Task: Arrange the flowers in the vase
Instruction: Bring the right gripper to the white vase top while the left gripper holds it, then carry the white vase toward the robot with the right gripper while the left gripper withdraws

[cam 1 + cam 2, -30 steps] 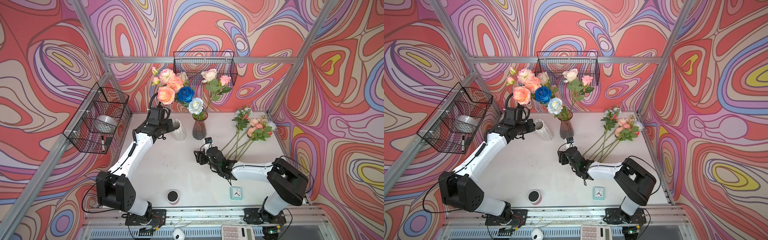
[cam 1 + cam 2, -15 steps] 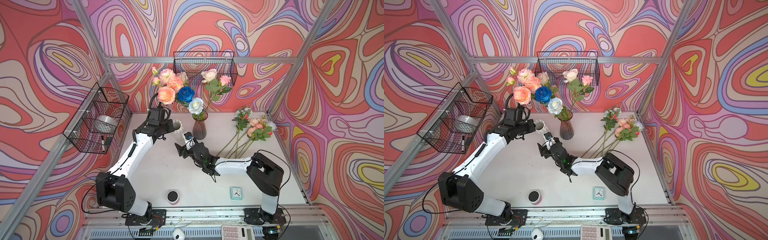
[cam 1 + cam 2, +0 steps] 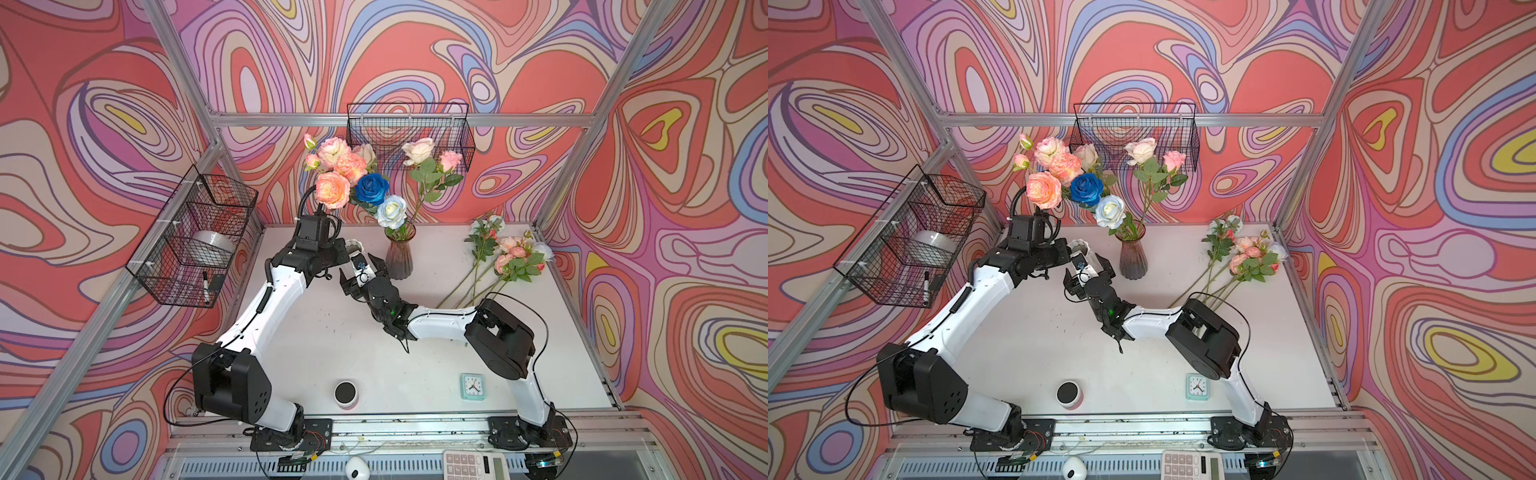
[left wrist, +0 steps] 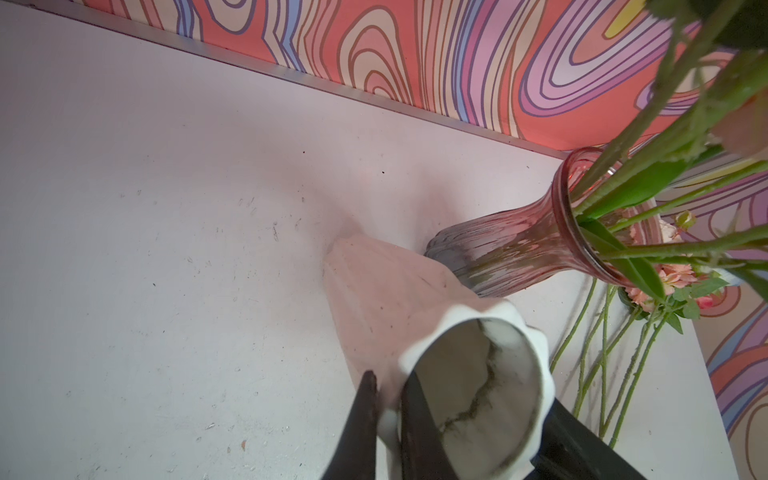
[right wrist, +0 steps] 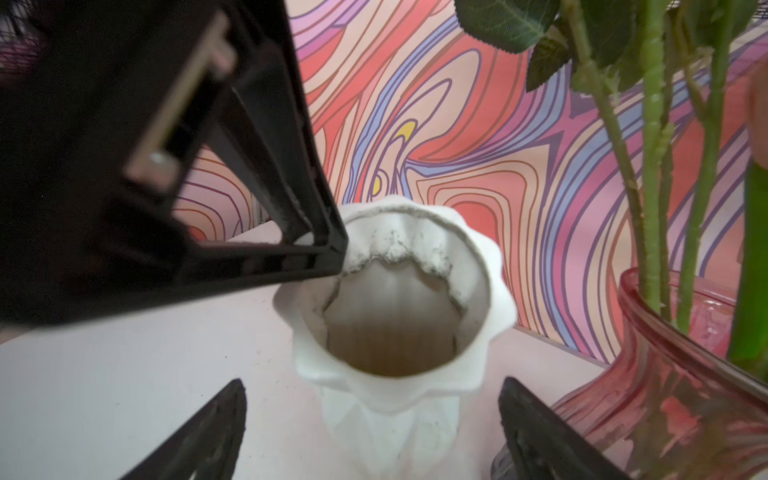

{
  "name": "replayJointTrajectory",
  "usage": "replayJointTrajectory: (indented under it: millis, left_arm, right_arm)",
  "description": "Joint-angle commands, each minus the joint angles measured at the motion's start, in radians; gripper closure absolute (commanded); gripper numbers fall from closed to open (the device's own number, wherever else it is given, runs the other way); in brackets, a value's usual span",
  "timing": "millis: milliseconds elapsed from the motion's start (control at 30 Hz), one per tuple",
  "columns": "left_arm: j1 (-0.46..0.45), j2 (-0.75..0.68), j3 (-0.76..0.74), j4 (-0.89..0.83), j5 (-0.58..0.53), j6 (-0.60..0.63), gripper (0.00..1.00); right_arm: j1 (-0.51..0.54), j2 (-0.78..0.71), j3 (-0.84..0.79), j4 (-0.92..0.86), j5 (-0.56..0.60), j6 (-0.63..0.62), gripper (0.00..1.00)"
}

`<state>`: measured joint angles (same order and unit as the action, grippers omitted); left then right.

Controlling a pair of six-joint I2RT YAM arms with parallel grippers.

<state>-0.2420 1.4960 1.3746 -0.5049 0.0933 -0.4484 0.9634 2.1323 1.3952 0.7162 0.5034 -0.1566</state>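
At rear centre-left, white vase (image 4: 386, 299) rim is pinched by left gripper (image 4: 388, 395); right gripper (image 5: 372, 384) is spread wide beside it, empty. Some flowers (image 3: 372, 188) are in glass vase (image 3: 399, 259), loose flowers (image 3: 513, 257) laid at right: prob. light, soft-headed, best gripped low on stem.

Glossy glass vase (image 4: 519, 245), matt white vase (image 4: 386, 299)

The glass vase (image 3: 399, 259) is smoky pink, the fluted vase (image 5: 415, 395) white, the walls (image 3: 104, 124) swirled red and lilac.
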Motion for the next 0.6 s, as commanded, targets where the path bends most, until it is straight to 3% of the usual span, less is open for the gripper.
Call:
replayJointTrajectory:
  millis: [0, 300, 567]
  left_arm:
    - [-0.006, 0.03, 0.009, -0.063, 0.011, 0.009, 1.0]
    - [-0.006, 0.033, 0.012, -0.061, 0.014, 0.011, 1.0]
    - [-0.006, 0.028, 0.014, -0.055, 0.037, -0.004, 1.0]
  right_arm:
    - [-0.002, 0.042, 0.047, 0.033, 0.06, -0.078, 0.02]
    - [-0.015, 0.072, 0.122, 0.012, -0.004, -0.091, 0.11]
    - [-0.013, 0.057, 0.123, -0.007, -0.028, -0.094, 0.37]
